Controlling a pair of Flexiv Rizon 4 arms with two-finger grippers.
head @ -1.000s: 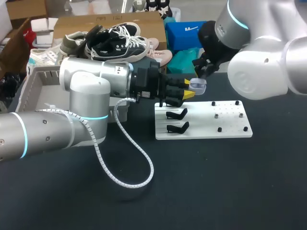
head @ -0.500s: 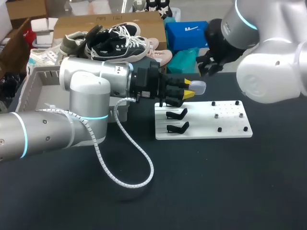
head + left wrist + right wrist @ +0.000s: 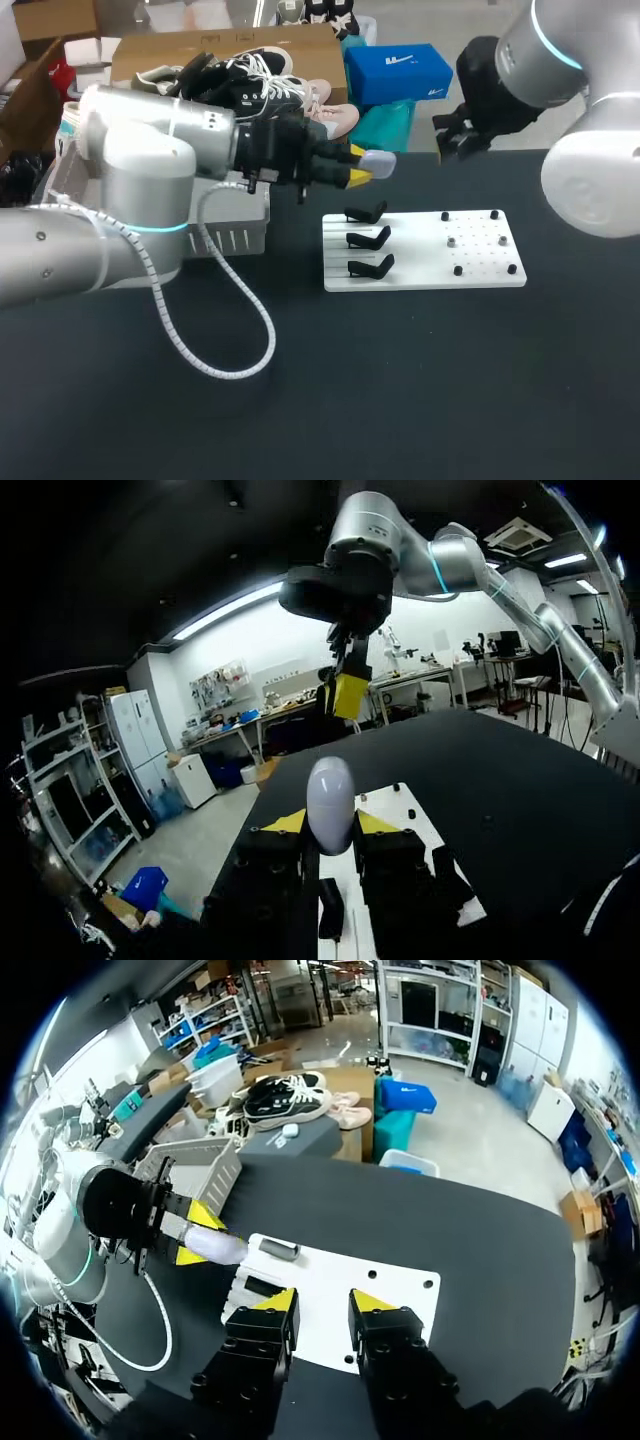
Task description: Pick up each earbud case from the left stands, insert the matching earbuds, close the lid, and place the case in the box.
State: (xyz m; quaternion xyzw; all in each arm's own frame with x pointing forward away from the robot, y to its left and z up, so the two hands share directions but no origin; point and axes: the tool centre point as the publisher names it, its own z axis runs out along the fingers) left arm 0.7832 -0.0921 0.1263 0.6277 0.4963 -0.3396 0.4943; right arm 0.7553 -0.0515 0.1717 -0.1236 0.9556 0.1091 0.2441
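Gripping earbud case (image 3: 380, 160), lid apparently shut, in left tool (image 3: 358, 165), aloft at 12 o'clock of the 3 bare stands (image 3: 370, 240). With right tool (image 3: 320, 1305) part open, empty. Remaining, seemingly: drop into box (image 3: 235, 235) at 9 o'clock.

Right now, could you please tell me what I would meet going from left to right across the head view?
The box → the case, held in the left gripper → the right gripper.
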